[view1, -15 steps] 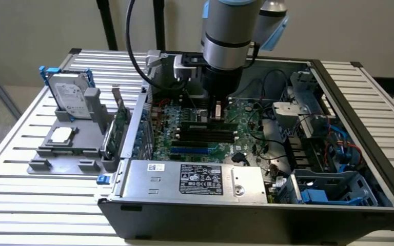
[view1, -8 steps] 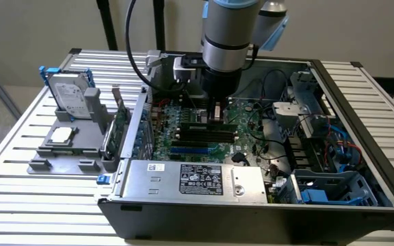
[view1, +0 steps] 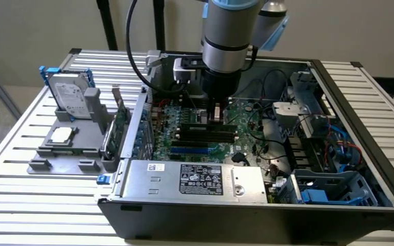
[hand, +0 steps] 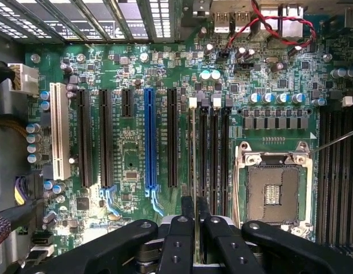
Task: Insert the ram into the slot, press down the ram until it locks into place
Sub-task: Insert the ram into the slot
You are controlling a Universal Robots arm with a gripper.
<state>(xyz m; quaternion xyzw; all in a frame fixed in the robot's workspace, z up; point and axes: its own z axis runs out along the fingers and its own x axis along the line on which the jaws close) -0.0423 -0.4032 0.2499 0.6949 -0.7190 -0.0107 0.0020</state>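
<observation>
In the wrist view the ram (hand: 194, 154) appears edge-on as a thin green strip standing in the slot (hand: 193, 123), the outermost of several parallel black memory sockets with white end clips, on the side toward the black expansion slots. My gripper (hand: 195, 208) is shut on the ram's near end, one black finger on each side. In the exterior view the gripper (view1: 216, 117) reaches straight down into the open computer case, right over the black memory slots (view1: 207, 133). How deep the ram sits in the slot is hidden.
The CPU socket (hand: 277, 191) lies just beside the memory sockets. On the other side are a blue slot (hand: 149, 140) and black expansion slots. The power supply (view1: 197, 179) bounds the case front. A grey fixture (view1: 67, 143) holding a hard drive (view1: 70, 95) sits outside.
</observation>
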